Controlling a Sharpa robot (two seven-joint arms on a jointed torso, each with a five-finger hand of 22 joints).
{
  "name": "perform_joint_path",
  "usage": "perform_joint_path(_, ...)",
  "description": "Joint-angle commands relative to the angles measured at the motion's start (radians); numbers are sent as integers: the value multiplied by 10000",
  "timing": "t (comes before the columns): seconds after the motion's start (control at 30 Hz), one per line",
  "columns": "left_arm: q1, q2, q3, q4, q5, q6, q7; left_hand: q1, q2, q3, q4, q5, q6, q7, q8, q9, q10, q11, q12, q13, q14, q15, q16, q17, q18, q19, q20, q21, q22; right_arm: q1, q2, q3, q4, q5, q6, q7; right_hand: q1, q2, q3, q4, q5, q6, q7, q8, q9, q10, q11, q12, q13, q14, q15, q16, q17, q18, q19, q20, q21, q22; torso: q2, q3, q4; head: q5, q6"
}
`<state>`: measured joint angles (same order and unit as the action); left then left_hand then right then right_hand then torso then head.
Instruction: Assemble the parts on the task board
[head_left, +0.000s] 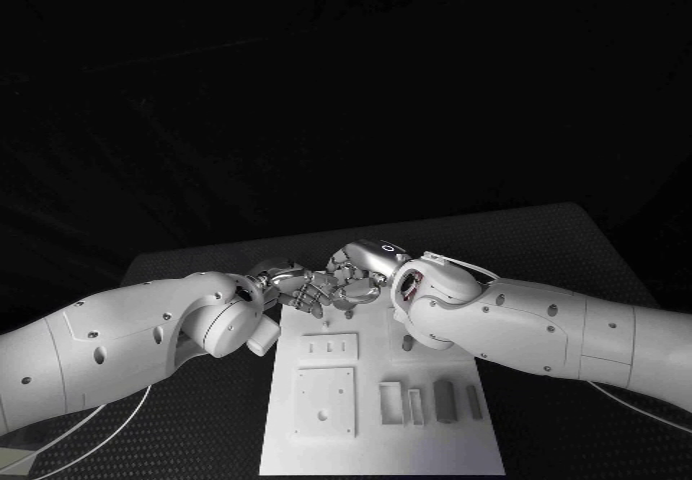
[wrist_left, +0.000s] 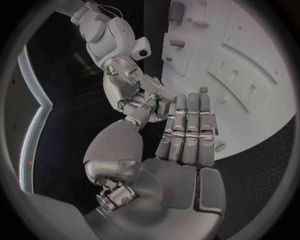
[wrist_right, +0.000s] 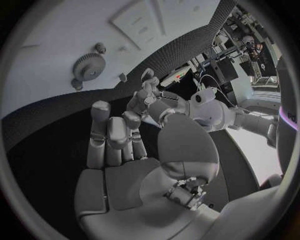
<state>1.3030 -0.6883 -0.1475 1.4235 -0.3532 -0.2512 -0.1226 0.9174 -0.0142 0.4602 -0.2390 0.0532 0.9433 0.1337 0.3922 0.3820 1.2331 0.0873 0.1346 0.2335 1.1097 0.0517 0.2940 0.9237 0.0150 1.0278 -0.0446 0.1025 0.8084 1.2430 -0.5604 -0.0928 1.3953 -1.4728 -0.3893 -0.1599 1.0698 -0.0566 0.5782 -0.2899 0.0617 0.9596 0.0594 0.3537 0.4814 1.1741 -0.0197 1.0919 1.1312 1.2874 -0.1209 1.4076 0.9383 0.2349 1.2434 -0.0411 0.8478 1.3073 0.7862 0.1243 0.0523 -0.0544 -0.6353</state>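
On the black textured table (head_left: 562, 240) lies the white flat task board (head_left: 378, 440); left hand (head_left: 296, 288) and right hand (head_left: 351, 278) meet fingertip to fingertip above its far edge, grip unclear

Far end of the board (head_left: 382, 440) is covered in the head view by the two hands, left hand (head_left: 296, 288) and right hand (head_left: 358, 275), and by the right arm (head_left: 548, 330). Fingertips meet in a tight cluster above that end of the board; whether either hand holds a part cannot be told. Near edge of the board is just in view above the head view's bottom edge. Right wrist view: a gear (wrist_right: 88, 66) on the board, its surrounding small pieces too small to identify. Left wrist view: board cut off at the circle's rim.
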Motion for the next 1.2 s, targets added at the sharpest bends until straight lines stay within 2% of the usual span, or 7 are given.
perform_joint_path(0.03,24,58,26,39,-76,94,132,60,43,25,-59,-31,99,11,34,19,67,-19,47,22,84,-35,4,29,20,43,-35,-24,24,-40,20,-15,57,-7,211,3,-58,10,7,55,-30,442,335,32,23,87,9,26,-13,4,-42,-24,8,269,-25,-64,8,164,-2,1,201,25,-16)
perform_joint_path(0.67,24,98,23,-11,-43,-320,42,114,309,72,-185,0,480,-161,143,89,405,-175,162,196,323,-191,240,245,-19,203,-184,63,215,-73,3,-15,168,-58,270,-137,-139,-58,-3,63,-29,474,321,30,38,92,-5,23,-16,19,-56,-23,25,269,-4,-68,-2,163,4,-11,196,141,-125)
perform_joint_path(0.73,24,96,23,-14,-7,-358,18,211,423,142,-254,24,518,-180,143,92,436,-189,166,216,334,-207,274,262,-31,217,-200,69,241,-76,-5,-15,182,-69,290,-147,-147,-58,-3,66,-29,475,320,29,39,93,-6,23,-16,19,-56,-23,23,269,-2,-68,-2,162,5,-14,200,138,-128)
perform_joint_path(0.83,24,79,23,-27,85,-441,-2,260,644,248,-306,395,552,-187,121,88,457,-190,150,243,327,-212,312,276,-63,224,-213,66,279,-85,-15,-15,222,-89,312,-173,-150,-62,-2,66,-29,476,320,28,39,93,-7,22,-17,10,-57,-29,2,269,-1,-69,-3,162,5,-17,206,143,-111)
perform_joint_path(0.93,24,72,23,-32,85,-481,-22,363,765,341,-435,524,587,-213,112,92,484,-201,143,268,326,-224,345,285,-75,230,-233,65,314,-95,-41,-15,296,-89,313,-230,-166,-77,-2,70,-29,475,319,24,41,94,-8,21,-18,11,-59,-31,3,269,2,-69,-6,161,-3,-9,204,161,-143)
perform_joint_path(1.0,24,64,22,-26,78,-489,-42,523,667,649,-361,204,627,-232,95,94,509,-207,125,295,332,-229,376,283,-92,254,-247,61,348,-101,-49,-15,306,-89,312,-259,-178,-80,-1,76,-29,473,319,20,41,94,-8,19,-19,15,-60,-30,10,269,5,-69,-8,161,-3,-8,209,165,-149)
perform_joint_path(1.2,22,57,22,-20,-44,-508,-101,596,658,889,-337,157,759,-285,132,137,623,-249,149,355,405,-265,463,302,-117,279,-271,58,402,-106,-73,-15,271,-104,303,-317,-199,-87,2,86,-29,471,318,14,42,95,-9,16,-21,15,-62,-32,7,269,10,-71,-11,159,3,-13,206,154,-154)
